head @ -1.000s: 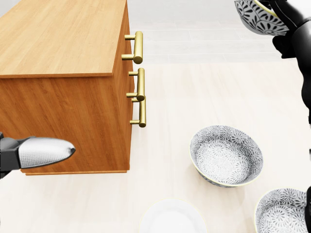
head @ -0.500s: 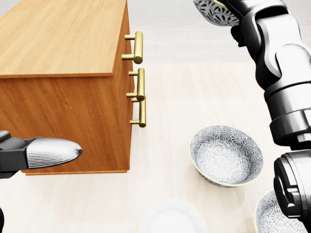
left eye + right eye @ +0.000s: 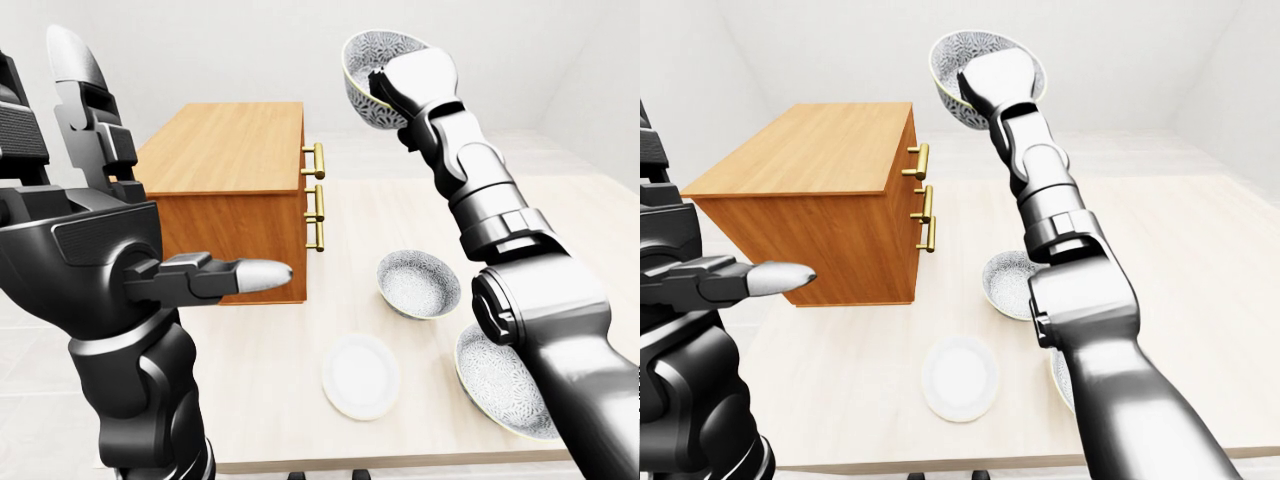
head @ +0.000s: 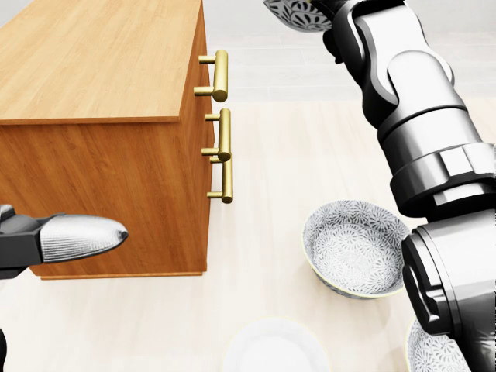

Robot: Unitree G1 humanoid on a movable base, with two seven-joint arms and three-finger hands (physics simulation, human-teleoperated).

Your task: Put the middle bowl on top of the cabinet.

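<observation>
Bowl (image 3: 368, 75) farther left, rim tilted

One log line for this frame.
right hand: shut on bowl, raised right of cabinet | left hand: open, empty | bowl: not yet on cabinet

You see plain white walls (image 3: 1140, 60) all around you. A big table (image 3: 260, 400) with a pale wood top fills the low part of your view.
</observation>
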